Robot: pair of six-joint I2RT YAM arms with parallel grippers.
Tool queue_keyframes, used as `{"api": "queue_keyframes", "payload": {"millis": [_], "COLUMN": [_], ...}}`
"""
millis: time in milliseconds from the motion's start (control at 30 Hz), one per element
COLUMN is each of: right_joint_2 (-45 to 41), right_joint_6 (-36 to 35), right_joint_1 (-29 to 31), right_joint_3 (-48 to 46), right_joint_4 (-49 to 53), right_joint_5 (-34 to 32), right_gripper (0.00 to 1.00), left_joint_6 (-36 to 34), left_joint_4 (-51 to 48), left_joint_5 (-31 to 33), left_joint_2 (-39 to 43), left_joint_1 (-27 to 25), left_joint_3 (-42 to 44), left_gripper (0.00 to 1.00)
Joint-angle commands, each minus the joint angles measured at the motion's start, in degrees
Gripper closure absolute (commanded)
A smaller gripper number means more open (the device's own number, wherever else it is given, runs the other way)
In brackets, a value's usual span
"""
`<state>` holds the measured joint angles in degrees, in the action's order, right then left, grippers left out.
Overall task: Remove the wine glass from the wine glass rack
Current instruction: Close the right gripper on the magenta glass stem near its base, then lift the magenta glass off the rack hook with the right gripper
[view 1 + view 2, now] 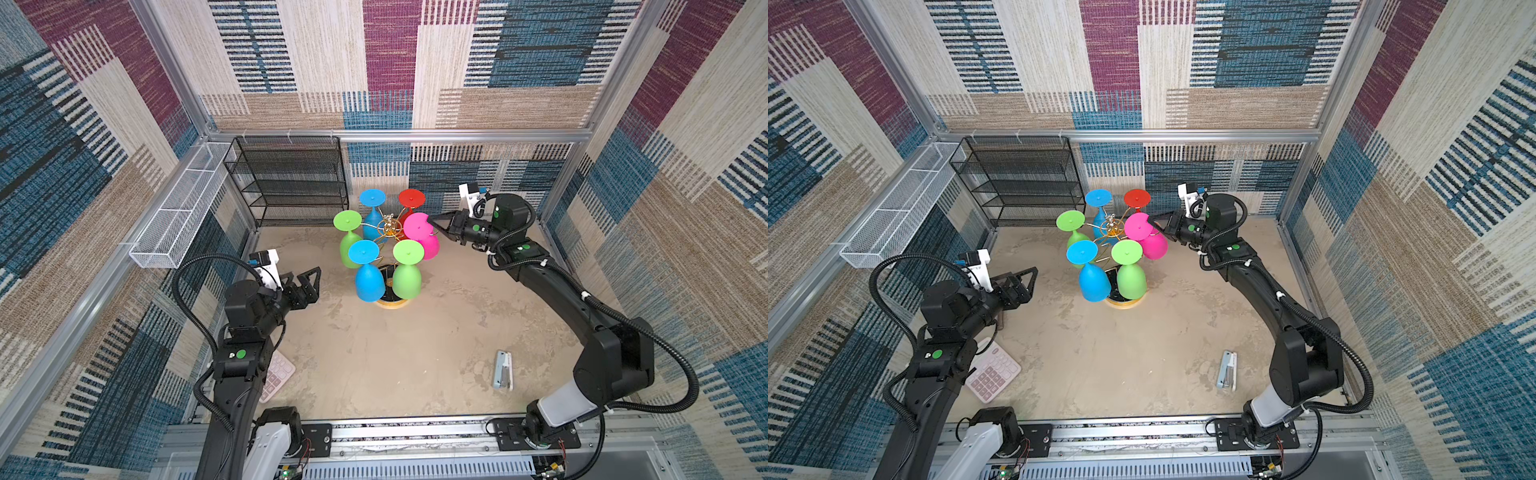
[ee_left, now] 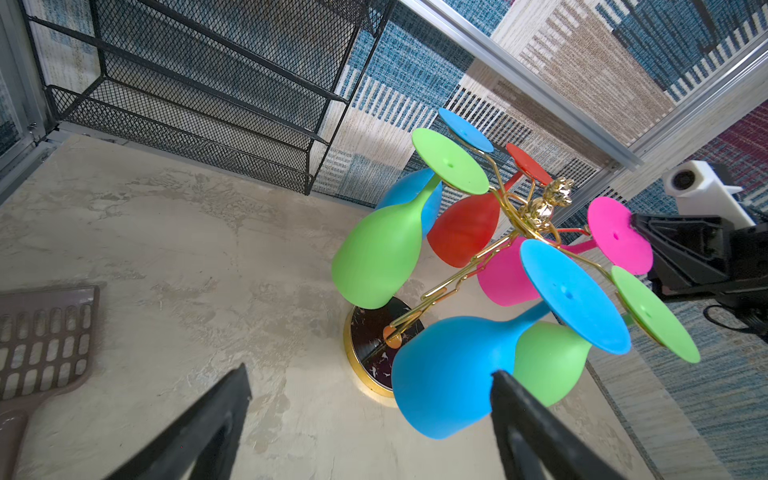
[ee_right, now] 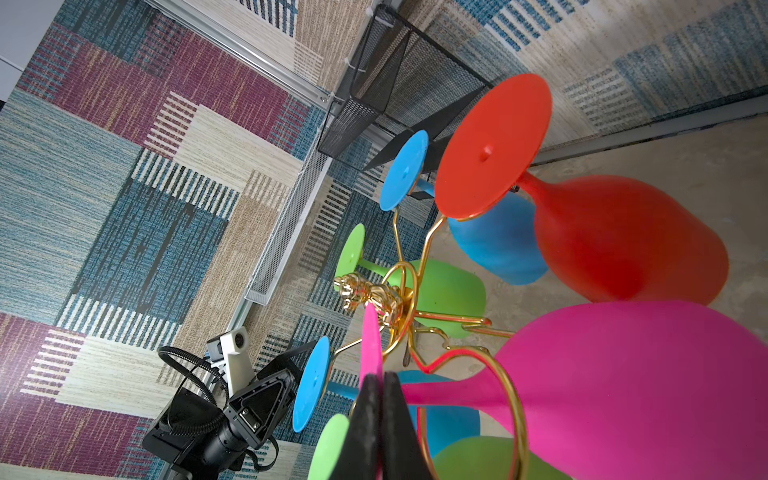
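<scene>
Six glasses hang inverted on the gold wire tree rack (image 1: 388, 227), frame centre. Right fingers (image 3: 368, 415) pinch the pink plastic wine glass (image 1: 424, 237) by its foot disc. Left fingers (image 2: 212, 419) spread, clear of it. Risk: stem snags the ring, rack tips; edge grip slips.

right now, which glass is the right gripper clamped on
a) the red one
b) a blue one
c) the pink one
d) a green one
c: in the right wrist view the right gripper is shut on the edge of the round foot of the pink wine glass, and in both top views it reaches that same pink foot.
</scene>
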<state>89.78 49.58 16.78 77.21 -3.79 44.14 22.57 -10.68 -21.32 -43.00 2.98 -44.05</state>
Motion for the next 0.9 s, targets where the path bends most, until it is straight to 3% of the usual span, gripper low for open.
{"api": "queue_keyframes", "payload": {"millis": [0,867], "right_joint_2": [-1.0,-15.4], "right_joint_6": [-0.2,1.7], "right_joint_1": [0.2,-3.2], "right_joint_3": [-0.9,-16.3], "right_joint_4": [-0.3,-3.9], "right_joint_5": [-0.1,-10.2], "right_gripper": [1.0,1.0], "left_joint_6": [1.7,1.3], "left_joint_4": [1.9,1.2], "left_joint_5": [-0.7,0.5], "left_joint_2": [0.0,0.4], "left_joint_1": [0.1,0.3], "left_joint_3": [0.0,-0.6], "left_gripper": [0.08,0.08]}}
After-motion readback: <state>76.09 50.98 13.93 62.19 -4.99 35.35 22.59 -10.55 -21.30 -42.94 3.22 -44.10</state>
